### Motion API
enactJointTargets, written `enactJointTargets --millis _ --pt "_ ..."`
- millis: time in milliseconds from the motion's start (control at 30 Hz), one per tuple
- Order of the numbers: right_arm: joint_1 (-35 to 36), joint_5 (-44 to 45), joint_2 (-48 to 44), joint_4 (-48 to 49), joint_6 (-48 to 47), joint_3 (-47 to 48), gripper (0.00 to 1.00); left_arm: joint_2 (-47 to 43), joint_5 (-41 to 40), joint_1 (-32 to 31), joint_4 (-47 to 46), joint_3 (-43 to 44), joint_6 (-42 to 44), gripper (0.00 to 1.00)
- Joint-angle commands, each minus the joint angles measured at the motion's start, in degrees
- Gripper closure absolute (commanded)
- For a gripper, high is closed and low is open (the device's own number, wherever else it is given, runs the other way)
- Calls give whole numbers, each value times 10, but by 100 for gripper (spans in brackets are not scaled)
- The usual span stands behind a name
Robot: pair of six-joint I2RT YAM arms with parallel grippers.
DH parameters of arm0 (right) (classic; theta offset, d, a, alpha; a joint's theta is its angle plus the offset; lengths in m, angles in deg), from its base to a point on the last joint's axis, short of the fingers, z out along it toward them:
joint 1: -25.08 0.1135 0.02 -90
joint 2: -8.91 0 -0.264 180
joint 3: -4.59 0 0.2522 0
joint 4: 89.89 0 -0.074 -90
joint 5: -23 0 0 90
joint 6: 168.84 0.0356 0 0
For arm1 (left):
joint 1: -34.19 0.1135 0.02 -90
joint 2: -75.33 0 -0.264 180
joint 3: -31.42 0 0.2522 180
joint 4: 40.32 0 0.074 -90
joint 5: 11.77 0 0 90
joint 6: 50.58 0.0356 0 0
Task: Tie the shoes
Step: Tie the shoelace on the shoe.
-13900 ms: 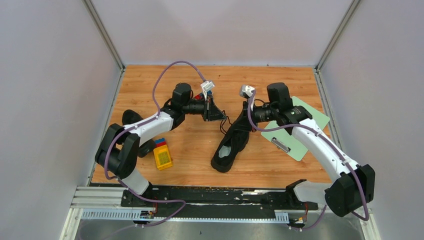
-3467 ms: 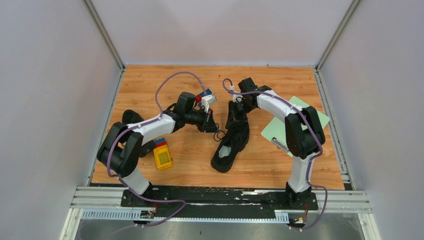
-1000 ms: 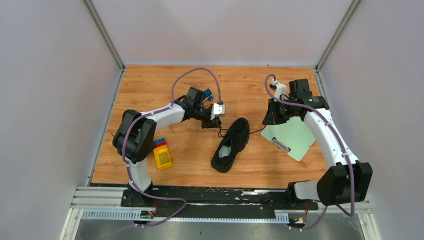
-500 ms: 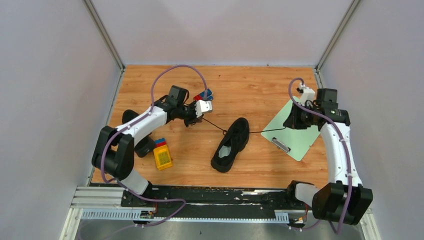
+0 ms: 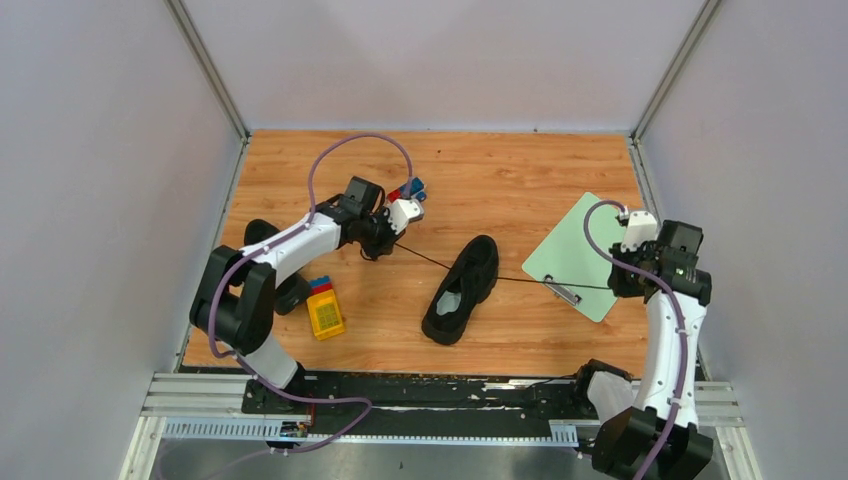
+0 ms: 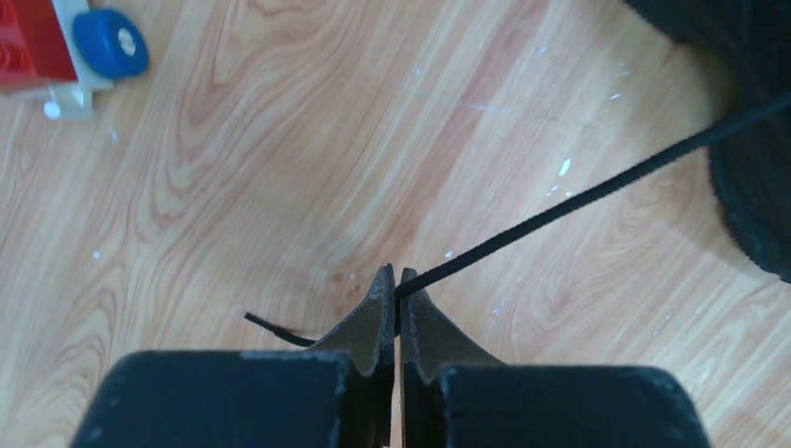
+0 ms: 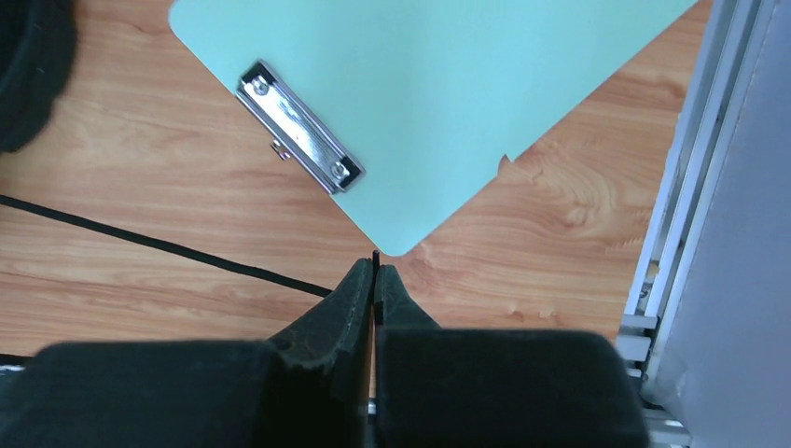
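Seen from above, a mint clipboard (image 5: 585, 245) lies right of the black fabric shoe (image 5: 462, 290) at mid-table (image 5: 500, 170). A yellow block (image 5: 325, 313) and a second shoe (image 5: 260, 233), half under the left arm, sit to the left. In the left wrist view, the left gripper (image 6: 396, 285) is pinched together on the thin, taut left lace (image 6: 578, 201) over glossy wood grain, with a red-and-blue toy (image 6: 56, 42) in the corner. In the right wrist view, the right gripper (image 7: 375, 271) is clamped on the right lace (image 7: 159, 245), near the clipboard's rounded corner and metal clip (image 7: 298, 140).
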Motion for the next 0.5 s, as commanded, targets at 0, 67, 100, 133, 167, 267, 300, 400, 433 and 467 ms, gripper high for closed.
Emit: enactJointTargets --millis 0,67,100,133,167,267,300,400,433,467 --pt "-10 60 -21 38 -85 -57 100 -1 -95 1 31 18 -33 100" --pt "-15 72 -18 52 -93 -77 100 -9 -122 2 39 11 -35 100" --pt "-19 75 -16 57 -98 -85 100 -14 -129 3 41 4 -36 100" --pt "-22 78 -15 64 -103 -92 100 -27 -143 3 43 -2 -36 100" --pt "-24 84 -15 73 -108 -98 100 -34 -149 2 43 -13 -36 100" --pt "-30 84 -14 94 -114 -107 100 -88 -147 2 49 -39 -36 100" --pt "-30 77 -15 94 -113 -104 100 -95 -141 2 51 -44 -38 100" --pt "-28 -8 -15 54 -118 -74 100 -116 -70 -2 73 -39 -55 100" --pt "-27 -59 -17 32 -121 -60 100 -120 -3 -6 75 -39 -59 100" --pt "-25 -106 -19 14 -128 -48 100 -125 28 -10 75 -39 -62 100"
